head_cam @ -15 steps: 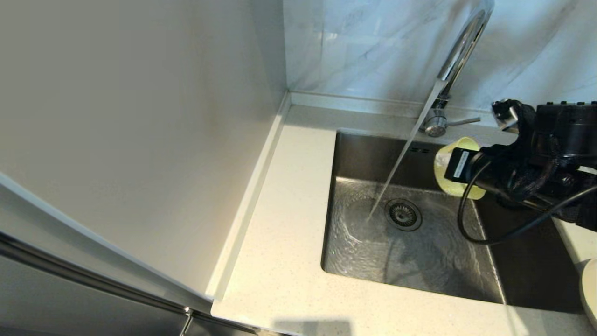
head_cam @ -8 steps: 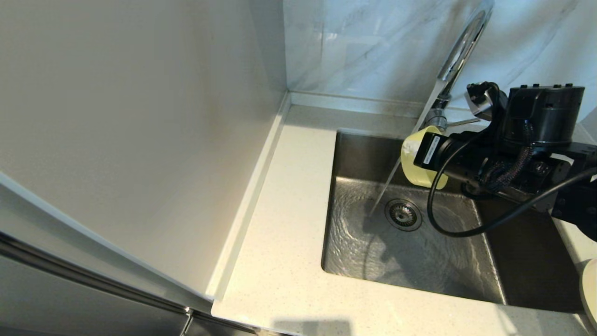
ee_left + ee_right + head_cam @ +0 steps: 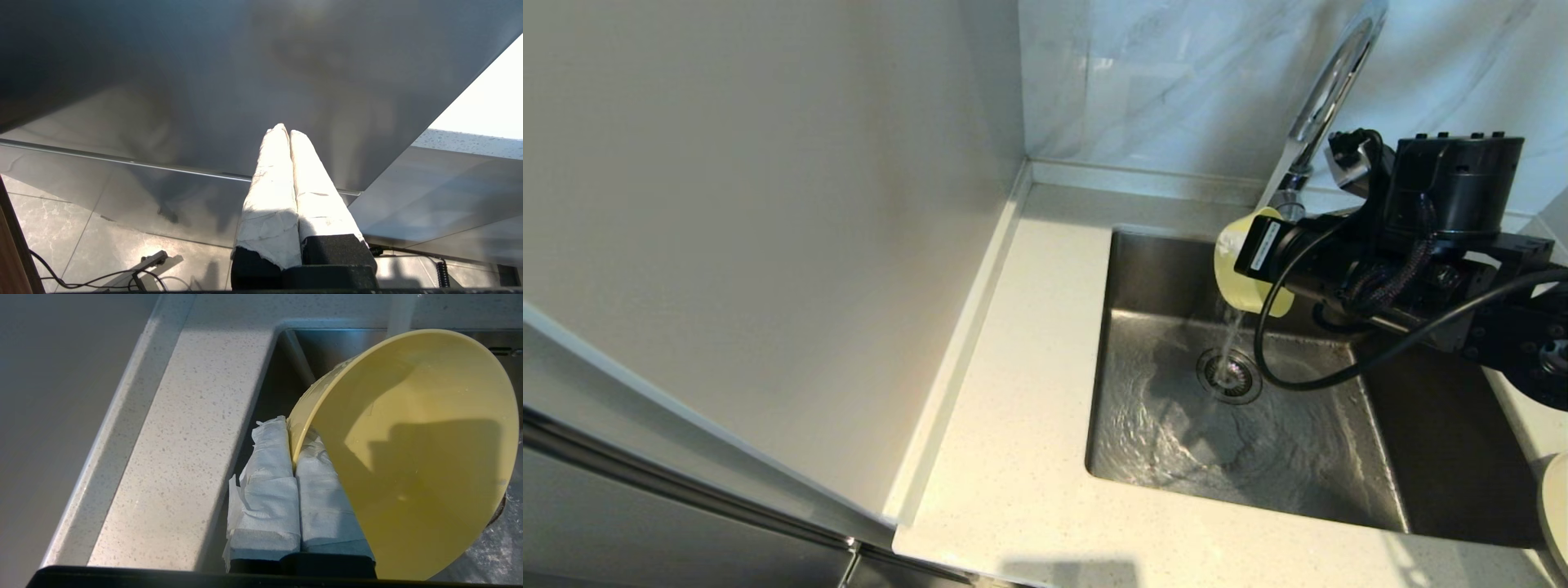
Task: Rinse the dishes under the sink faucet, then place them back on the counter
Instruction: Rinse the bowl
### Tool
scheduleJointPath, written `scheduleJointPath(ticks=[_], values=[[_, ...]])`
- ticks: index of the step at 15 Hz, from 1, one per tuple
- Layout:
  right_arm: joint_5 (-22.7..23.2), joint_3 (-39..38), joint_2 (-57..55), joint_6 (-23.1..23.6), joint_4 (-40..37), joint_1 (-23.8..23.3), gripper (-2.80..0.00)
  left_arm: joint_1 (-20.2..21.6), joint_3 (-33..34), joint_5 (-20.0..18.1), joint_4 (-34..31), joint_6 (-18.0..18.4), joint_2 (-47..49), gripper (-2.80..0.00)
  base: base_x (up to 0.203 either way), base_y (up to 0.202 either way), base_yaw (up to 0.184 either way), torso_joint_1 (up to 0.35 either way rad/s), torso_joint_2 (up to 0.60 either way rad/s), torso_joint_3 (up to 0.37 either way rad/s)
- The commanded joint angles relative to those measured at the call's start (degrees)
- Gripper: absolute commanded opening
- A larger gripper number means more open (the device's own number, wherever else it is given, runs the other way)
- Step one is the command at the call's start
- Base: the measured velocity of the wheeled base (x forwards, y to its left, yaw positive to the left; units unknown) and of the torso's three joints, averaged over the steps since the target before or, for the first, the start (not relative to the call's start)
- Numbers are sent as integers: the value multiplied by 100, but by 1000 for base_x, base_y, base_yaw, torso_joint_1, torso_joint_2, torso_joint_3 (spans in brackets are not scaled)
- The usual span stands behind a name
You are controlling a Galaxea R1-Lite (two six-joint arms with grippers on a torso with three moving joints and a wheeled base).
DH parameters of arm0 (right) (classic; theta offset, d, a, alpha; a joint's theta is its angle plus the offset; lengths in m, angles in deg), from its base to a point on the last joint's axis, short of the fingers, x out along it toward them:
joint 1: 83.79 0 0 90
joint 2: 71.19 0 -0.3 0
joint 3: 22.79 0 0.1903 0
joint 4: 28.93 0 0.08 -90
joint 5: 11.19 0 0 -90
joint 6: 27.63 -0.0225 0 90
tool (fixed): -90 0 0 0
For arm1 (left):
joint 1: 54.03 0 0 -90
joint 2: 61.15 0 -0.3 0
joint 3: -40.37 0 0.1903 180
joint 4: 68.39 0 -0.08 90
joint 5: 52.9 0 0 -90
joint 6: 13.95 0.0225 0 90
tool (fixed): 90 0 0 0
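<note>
I keep my left gripper (image 3: 289, 132) parked above counter height, fingers pressed together on nothing. At lower right of the head view, the plate (image 3: 1553, 510) waits on the counter (image 3: 1021, 457). Mid-frame, my right gripper (image 3: 293, 461) pinches the bowl (image 3: 1241, 265) by its rim, tilted over the sink (image 3: 1258, 441), water spilling toward the drain. Behind, upper right, the faucet (image 3: 1327, 90) runs. I judge the bowl's rinse is underway; next I'd roll it beneath the stream, then drain it.
</note>
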Motion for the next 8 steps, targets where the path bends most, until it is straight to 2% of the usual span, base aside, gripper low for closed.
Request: scheduleJointPath(ticks=[1, 8], values=[[2, 83, -38, -6, 5, 61, -280, 0, 0, 1, 0, -1, 0, -280, 0, 0, 0, 0, 0, 0], [-6, 374, -441, 157, -13, 203, -280, 0, 0, 1, 0, -1, 0, -280, 0, 0, 0, 0, 0, 0]])
